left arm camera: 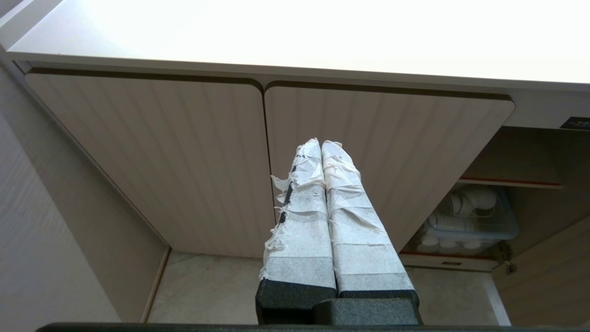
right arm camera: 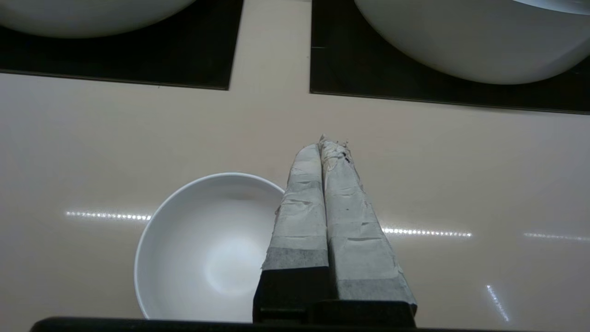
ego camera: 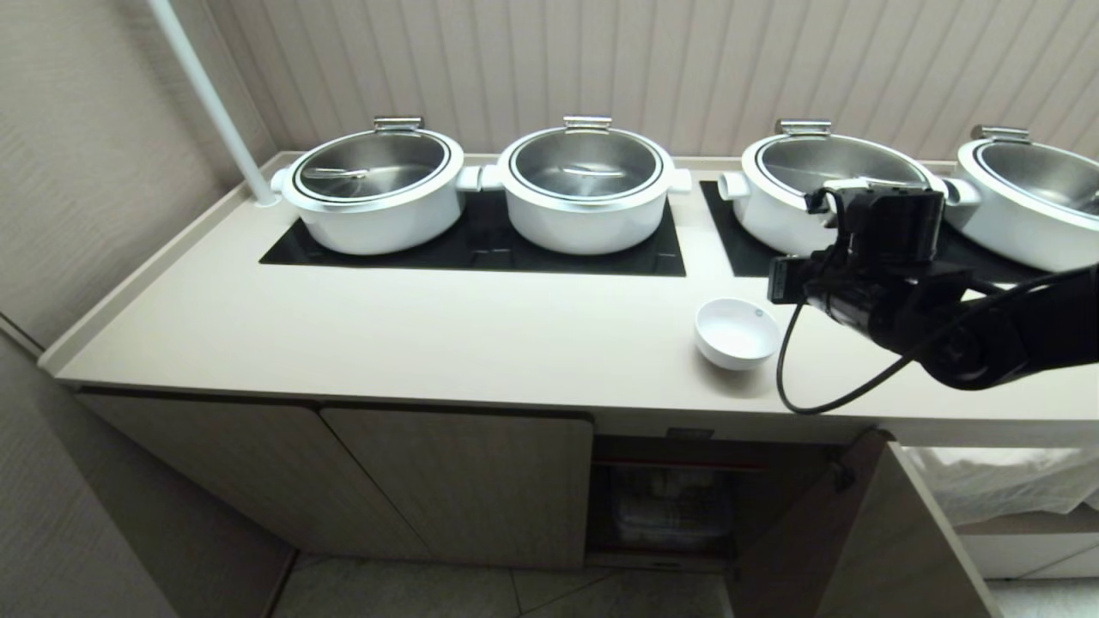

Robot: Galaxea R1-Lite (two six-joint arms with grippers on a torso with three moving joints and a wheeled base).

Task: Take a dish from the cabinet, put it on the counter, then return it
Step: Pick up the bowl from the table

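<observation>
we find the dish [ego camera: 737,331] standing upright on the counter [ego camera: 429,335], near its front edge, in front of the gap between the two black hob panels [ego camera: 481,245]. it is empty and nothing touches it.

the right gripper [right arm camera: 329,144] hangs above the counter, just beside the dish on its right. its taped fingers [right arm camera: 343,221] are pressed flat against each other, so the jaws are closed on nothing. in the right wrist view the fingers cross the dish rim, but the head view shows the right arm [ego camera: 944,326] raised clear of the dish. a black cable [ego camera: 803,390] loops down from the arm over the counter edge.

the left gripper [left arm camera: 321,144] is low in front of the cabinet [ego camera: 429,481], facing its two shut ribbed doors [left arm camera: 184,157]. its taped fingers [left arm camera: 355,221] also lie together, jaws closed and empty. the left arm is outside the head view.

to the right of the shut doors, one compartment stands open, its door [ego camera: 867,532] swung outward. inside, a clear bin [left arm camera: 474,221] holding white ware sits on a red-edged shelf [left arm camera: 507,183]. a small black label [left arm camera: 576,123] is fixed above the opening.

four white pots [ego camera: 378,193] with glass lids stand in a row on the hob panels at the back. a white pole [ego camera: 215,103] rises from the rear left corner of the counter.
</observation>
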